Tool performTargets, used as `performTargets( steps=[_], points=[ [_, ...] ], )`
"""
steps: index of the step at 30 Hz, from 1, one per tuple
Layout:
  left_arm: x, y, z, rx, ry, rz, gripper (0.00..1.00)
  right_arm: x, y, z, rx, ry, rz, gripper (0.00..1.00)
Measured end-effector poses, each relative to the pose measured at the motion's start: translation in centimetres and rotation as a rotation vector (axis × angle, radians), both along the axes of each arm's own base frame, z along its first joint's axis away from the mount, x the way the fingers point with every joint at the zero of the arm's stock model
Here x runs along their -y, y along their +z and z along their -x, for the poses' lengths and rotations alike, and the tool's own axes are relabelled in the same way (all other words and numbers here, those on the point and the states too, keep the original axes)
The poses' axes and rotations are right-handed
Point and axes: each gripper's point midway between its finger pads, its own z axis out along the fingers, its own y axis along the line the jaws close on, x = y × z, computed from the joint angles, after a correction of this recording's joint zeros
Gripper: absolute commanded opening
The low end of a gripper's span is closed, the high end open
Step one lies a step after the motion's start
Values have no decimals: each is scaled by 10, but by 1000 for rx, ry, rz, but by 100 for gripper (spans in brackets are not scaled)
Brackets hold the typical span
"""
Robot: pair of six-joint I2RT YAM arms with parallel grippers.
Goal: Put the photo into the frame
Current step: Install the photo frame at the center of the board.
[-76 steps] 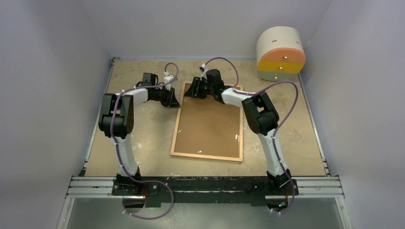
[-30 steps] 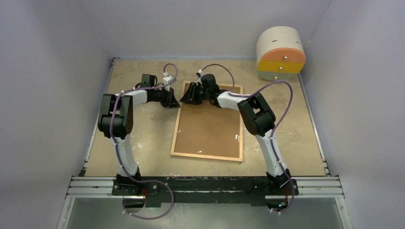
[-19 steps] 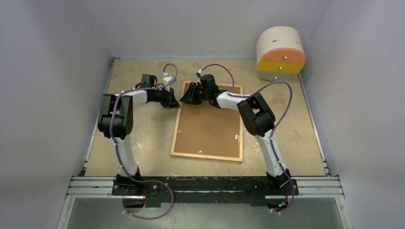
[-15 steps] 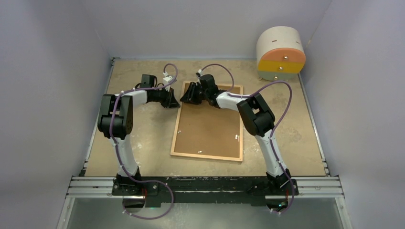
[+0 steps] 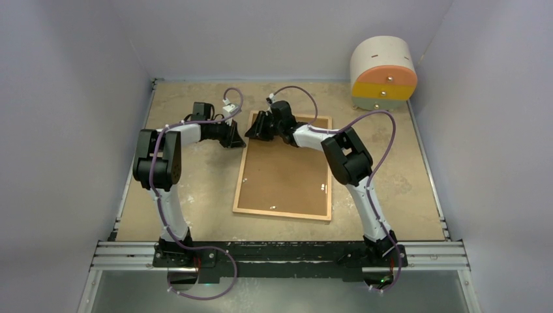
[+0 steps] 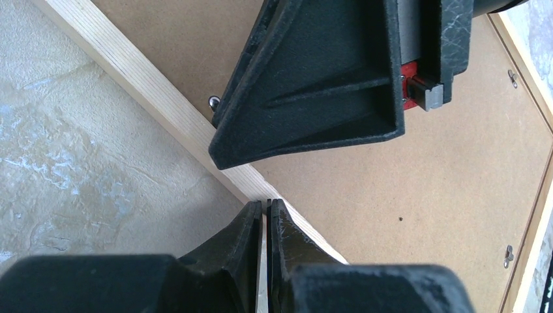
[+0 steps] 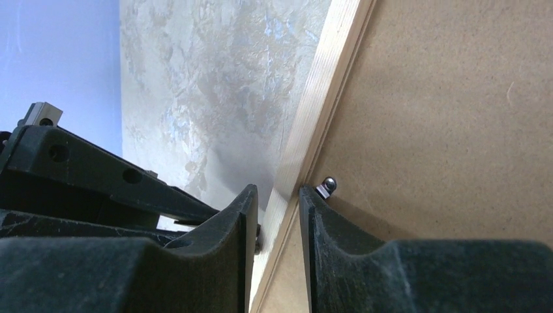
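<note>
The frame point(image 5: 282, 212) lies face down on the table, with the brown backing panel point(image 5: 285, 173) filling it. The photo is hidden. My left gripper point(image 5: 239, 141) is almost shut, its tips point(image 6: 265, 203) gripping the frame's left moulding point(image 6: 150, 88). My right gripper point(image 5: 252, 130) is at the far-left corner. Its jaws point(image 7: 278, 192) stand a little apart astride the same moulding point(image 7: 332, 59), right beside a small metal clip point(image 7: 326, 186). One of the right gripper's fingers point(image 6: 313, 85) looms just beyond my left tips.
A round cream cabinet with orange and yellow drawers point(image 5: 383, 72) stands at the back right. Small metal hangers point(image 5: 323, 188) sit on the backing panel near its right rail. Walls enclose the table on the left, back and right.
My right gripper has slid left along the far end of the frame to its left moulding, and its jaws have narrowed. The left gripper has stayed put.
</note>
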Motion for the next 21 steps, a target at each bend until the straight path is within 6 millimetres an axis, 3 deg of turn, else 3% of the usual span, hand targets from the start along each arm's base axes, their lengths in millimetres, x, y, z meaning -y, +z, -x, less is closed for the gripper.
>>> performTargets(
  steps=[14, 21],
  points=[
    [-1, 0, 1, 25, -13, -8, 7, 0, 4, 5, -11, 34, -32, 31],
    [-1, 0, 2, 42, -23, -15, 6, 16, 24, 12, -2, 30, -58, 30]
  ],
)
